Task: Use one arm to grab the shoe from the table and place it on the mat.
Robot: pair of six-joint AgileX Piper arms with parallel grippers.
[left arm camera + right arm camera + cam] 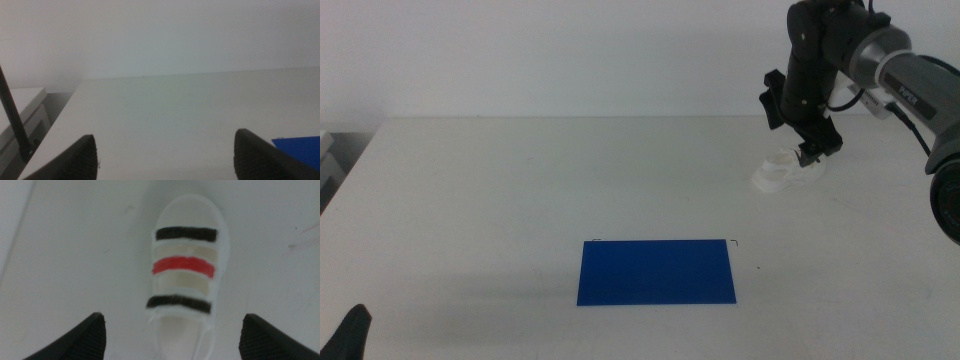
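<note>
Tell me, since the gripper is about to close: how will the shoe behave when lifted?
The shoe looks small and probably light. Its striped strap looks soft and may give between the open right gripper jaws. Its flat sole likely resists rolling.

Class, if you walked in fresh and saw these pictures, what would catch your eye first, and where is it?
The blue mat stands out most, lying flat near the front middle of the pale table. Next comes the right arm's tool, open and poised directly over the white shoe with its black and red stripes, at the table's far right. The left tool waits open at the near left corner.
</note>
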